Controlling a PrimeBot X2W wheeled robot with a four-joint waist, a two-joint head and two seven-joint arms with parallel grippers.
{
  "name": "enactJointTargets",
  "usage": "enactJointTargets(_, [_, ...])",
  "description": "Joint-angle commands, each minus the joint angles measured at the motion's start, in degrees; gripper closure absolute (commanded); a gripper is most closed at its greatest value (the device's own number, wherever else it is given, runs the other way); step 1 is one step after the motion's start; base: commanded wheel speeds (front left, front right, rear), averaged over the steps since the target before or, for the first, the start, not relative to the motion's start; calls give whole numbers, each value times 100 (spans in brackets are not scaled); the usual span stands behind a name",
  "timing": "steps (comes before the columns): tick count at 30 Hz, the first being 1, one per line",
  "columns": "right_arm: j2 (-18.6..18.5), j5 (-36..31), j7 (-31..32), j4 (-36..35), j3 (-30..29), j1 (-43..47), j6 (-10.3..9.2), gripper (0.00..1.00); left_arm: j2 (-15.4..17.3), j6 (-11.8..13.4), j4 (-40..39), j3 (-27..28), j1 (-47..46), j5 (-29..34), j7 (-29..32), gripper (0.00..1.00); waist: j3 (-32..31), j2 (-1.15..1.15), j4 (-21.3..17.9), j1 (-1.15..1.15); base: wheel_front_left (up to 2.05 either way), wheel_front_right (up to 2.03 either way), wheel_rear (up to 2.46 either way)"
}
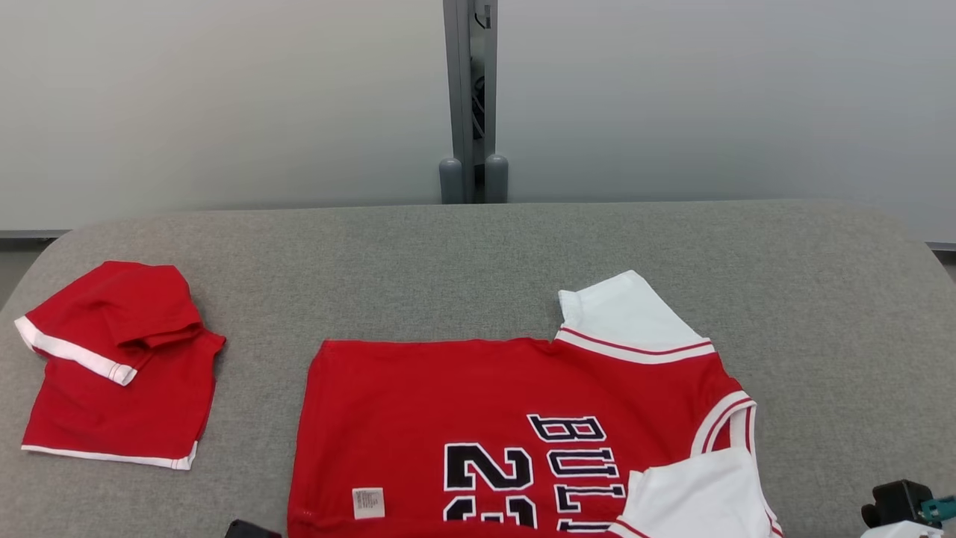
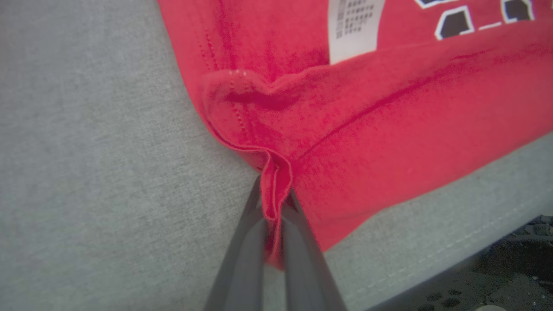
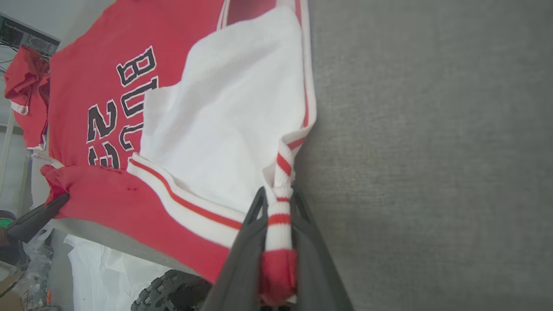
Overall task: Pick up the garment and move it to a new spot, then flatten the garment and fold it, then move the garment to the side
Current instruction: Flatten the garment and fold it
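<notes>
Nearest the robot, two grippers each pinch the near edge of the one red jersey (image 1: 485,403). The left gripper (image 2: 274,196) has its two dark fingers (image 2: 242,259) pressed together on a bunched fold of the jersey's red hem corner, just beside the near edge of the grey padded table (image 1: 478,254). The right gripper (image 3: 276,198) is narrowed onto a strip of white-and-red striped trim (image 3: 278,216) at the jersey's other near corner, with the cloth filling the slot between the fingers.

The jersey lies flat on the table at the centre and right of the head view, its near edge folded up where the two grippers hold it. It carries black, white-edged lettering (image 1: 590,463) and a number (image 1: 489,478), both partly cut off by the fold. One small white label (image 1: 368,503) sits near the left corner. Two white sleeves show: one (image 1: 694,493) close by the right gripper, one (image 1: 627,310) at the jersey's far side.

Well apart, to the robot's left, lies a second red garment (image 1: 112,366) with white trim, loosely folded.

Beyond the table stands one grey post (image 1: 470,97) with two rounded caps (image 1: 450,179) at its foot, between two pale wall panels (image 1: 224,97).
</notes>
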Motion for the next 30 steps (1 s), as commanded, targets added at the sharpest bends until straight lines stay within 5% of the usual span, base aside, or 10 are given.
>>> enactJointTargets(1, [-99, 11, 66, -56, -63, 87, 1, 100, 148, 2, -97, -7, 213, -43, 156, 100, -6, 0, 8, 0, 0, 0, 0])
enactJointTargets(6, [-55, 4, 87, -127, -246, 233, 1, 100, 321, 61, -725, 23, 450, -180, 469, 100, -13, 0, 21, 0, 0, 0, 0])
enactJointTargets(7, [-23, -25, 20, -101, -319, 229, 1, 83, 339, 81, -834, 33, 489, -191, 497, 87, -11, 0, 20, 0, 0, 0, 0])
enactJointTargets(8, [12, -33, 9, -79, -360, 228, 1, 11, 348, 130, -927, 54, 507, -204, 497, 29, -7, 0, 21, 0, 0, 0, 0])
enactJointTargets(9, [60, -22, 40, -62, -401, 232, 1, 0, 352, 175, -1013, 76, 532, -222, 505, 0, -4, 0, 21, 0, 0, 0, 0])
enactJointTargets(19, [147, -438, -539, -251, -910, -1, 1, 0, 387, 600, -1589, 445, 438, -306, 243, 0, 35, 0, 18, 0, 0, 0, 0])
enactJointTargets(25, [244, -1260, -1828, -438, -1149, -298, 2, 0, 132, 1017, -1714, 837, 67, -189, -777, 0, 76, 0, 8, 0, 0, 0, 0])
enactJointTargets(30, [481, -2128, -2899, -366, -1211, -562, 1, 0, -298, 1069, -1419, 1027, -221, -323, -1761, 0, 99, 0, -27, 0, 0, 0, 0])
